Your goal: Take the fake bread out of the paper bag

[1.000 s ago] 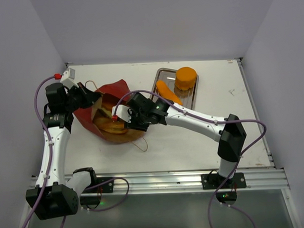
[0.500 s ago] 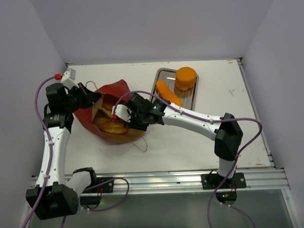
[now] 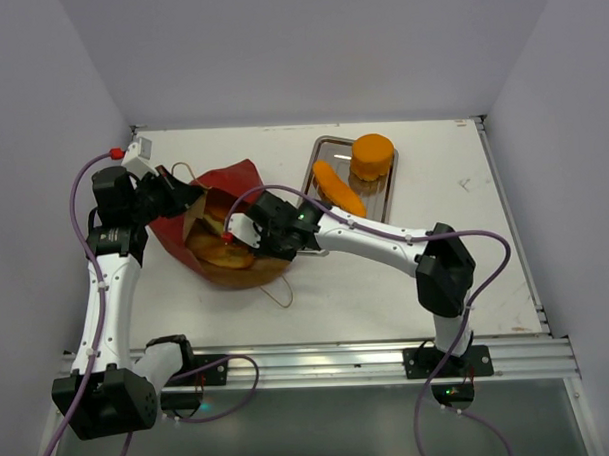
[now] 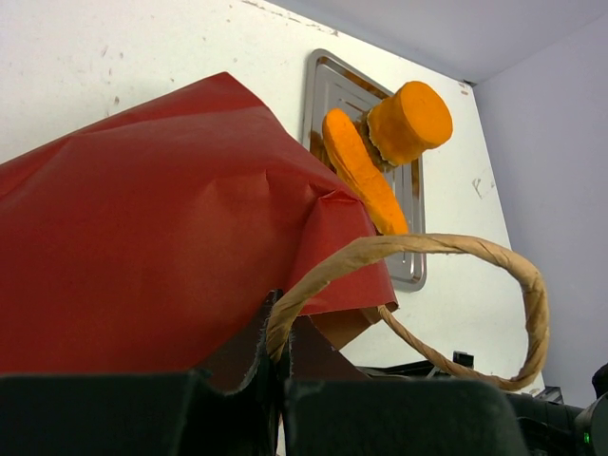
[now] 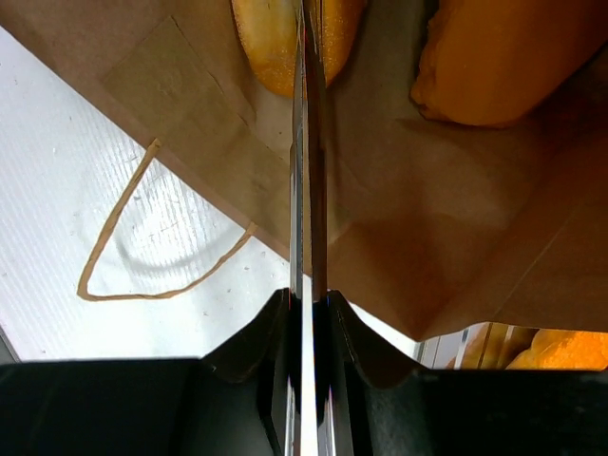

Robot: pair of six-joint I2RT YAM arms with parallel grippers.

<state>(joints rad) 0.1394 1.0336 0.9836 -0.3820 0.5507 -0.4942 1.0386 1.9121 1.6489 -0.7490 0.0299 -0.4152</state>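
The red paper bag (image 3: 238, 178) lies on its side, brown mouth toward the front right. My left gripper (image 3: 179, 198) is shut on the bag's rim and cord handle (image 4: 427, 247); the red wall (image 4: 142, 218) fills the left wrist view. My right gripper (image 3: 241, 234) is in the bag's mouth, shut on something thin; I cannot tell what it is. Golden bread pieces (image 3: 217, 255) lie inside the bag, and the right wrist view shows one roll (image 5: 266, 38) and another piece (image 5: 503, 57). A round bun (image 3: 372, 154) and a baguette (image 3: 337, 187) lie on the tray.
The metal tray (image 3: 387, 197) stands at the back, right of the bag, and shows in the left wrist view (image 4: 328, 81). The bag's second cord handle (image 3: 279, 292) lies loose on the table in front of the mouth. White walls close in the table on three sides.
My right gripper has moved down, further into the bag's mouth, and its elbow has moved to the left. The left gripper and the bag have stayed put.
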